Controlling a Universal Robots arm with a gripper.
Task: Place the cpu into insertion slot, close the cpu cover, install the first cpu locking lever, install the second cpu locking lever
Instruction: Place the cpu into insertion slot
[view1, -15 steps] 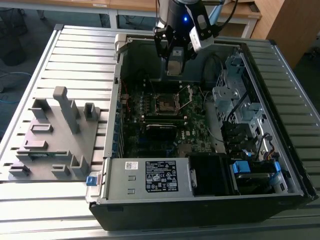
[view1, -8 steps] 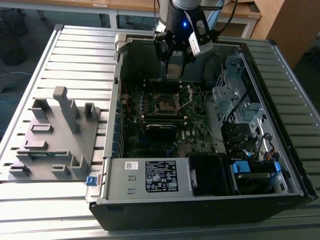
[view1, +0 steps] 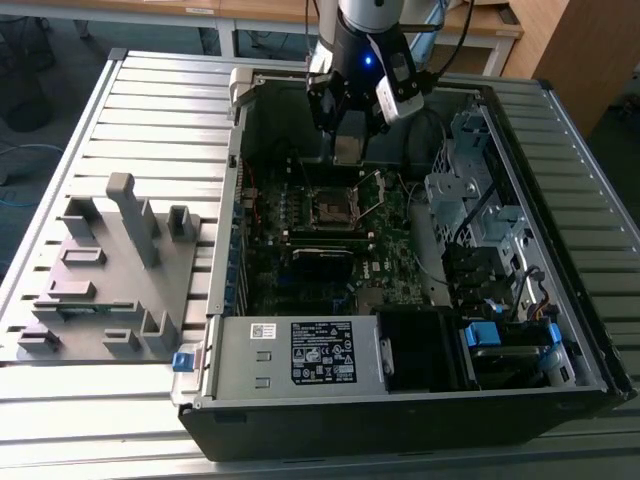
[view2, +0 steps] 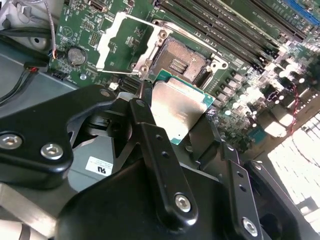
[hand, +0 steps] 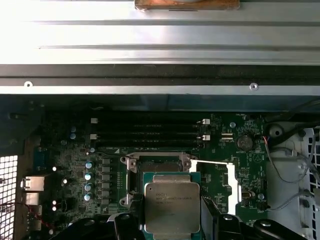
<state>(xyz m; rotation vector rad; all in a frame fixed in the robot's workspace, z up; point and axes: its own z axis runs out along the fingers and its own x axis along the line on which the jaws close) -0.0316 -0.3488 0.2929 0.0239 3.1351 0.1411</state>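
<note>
Inside the open black computer case (view1: 560, 330), which lies on the slatted grey metal surface (view1: 150, 110), the arm's black claw (view1: 347, 150) hangs over the green circuit board (view1: 300, 280). It is clamped on the small flat square cpu with a dull silver-grey metal top (view2: 177, 112). In the second wrist view one black finger (view2: 150, 132) presses each of two opposite edges of the chip, which is held clear of the board. The small square insertion slot with a dark centre and silvery rim (view2: 180, 60) sits bare just beyond the chip, with nothing seated in it. The thin silvery cpu cover, a square frame plate with a large window (view2: 120, 42), is swung open to one side of the slot. In the first wrist view the chip lies in front of the slot, with the long black memory slots (hand: 150, 135) farther off and a round silver coin cell (hand: 244, 141) near the open cover. On the exterior view's left a grey moulded fixture with upright posts (view1: 110, 270) rests on the surface beside the case.
</note>
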